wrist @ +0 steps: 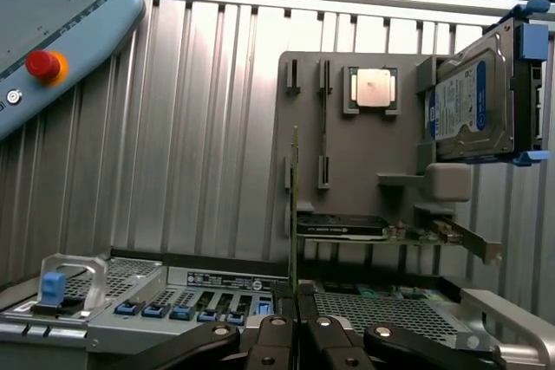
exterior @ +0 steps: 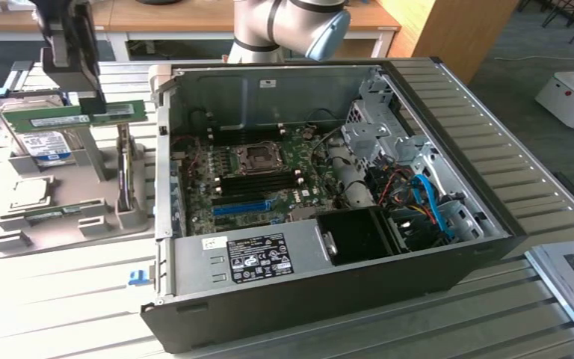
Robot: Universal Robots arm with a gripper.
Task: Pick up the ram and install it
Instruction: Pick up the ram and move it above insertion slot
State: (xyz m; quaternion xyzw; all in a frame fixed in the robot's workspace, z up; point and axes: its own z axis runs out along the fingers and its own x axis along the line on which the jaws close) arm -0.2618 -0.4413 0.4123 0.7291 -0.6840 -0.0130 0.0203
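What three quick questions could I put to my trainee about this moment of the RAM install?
1. True or false: the fingers are shut on the ram.
2. Where is the ram right now? A) seated on the motherboard; B) held in the air over the grey fixture; C) lying flat on the slatted table.
3. Fill in: the blue-and-white labelled part standing on the fixture is the ____.
Key: 1 true; 2 B; 3 hard drive.
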